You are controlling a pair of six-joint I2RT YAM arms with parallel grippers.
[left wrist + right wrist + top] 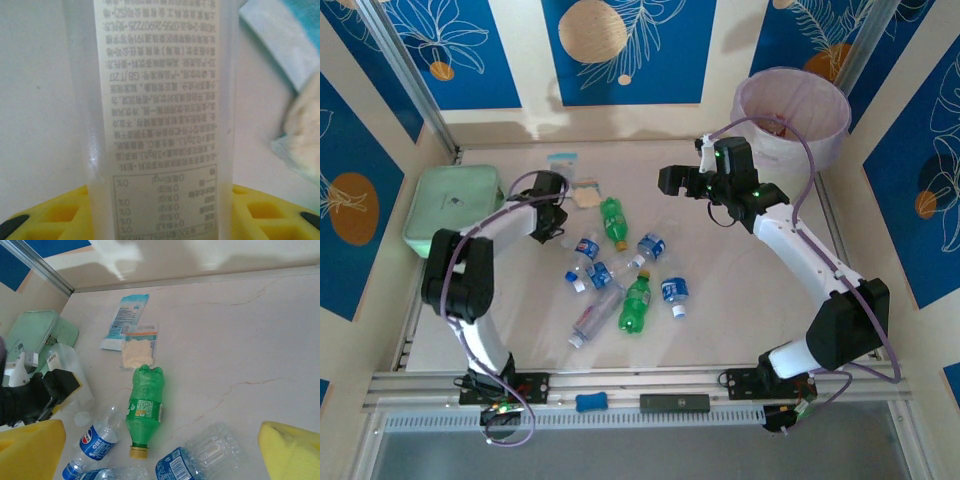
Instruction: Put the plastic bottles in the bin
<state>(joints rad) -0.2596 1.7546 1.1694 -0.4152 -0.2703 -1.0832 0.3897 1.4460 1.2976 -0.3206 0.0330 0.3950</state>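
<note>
Labels: blue Pepsi bottle [95, 441]; clear bottle [160, 100] with small Chinese print, upside down | left gripper [552, 218], 10 o'clock: clamped on clear bottle | right gripper [672, 182]: fingers wide apart, empty | other plastic bottles [620, 272] at table centre; bin [825, 135] at 1 o'clock

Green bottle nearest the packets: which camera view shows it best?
Right wrist: the green bottle lies close and whole, with its label and yellow cap clear. Top external also shows the green bottle whole, but small and far off.

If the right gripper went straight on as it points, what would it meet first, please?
Most likely the green bottle lying on the table ahead of the right gripper; depth is unclear.
</note>
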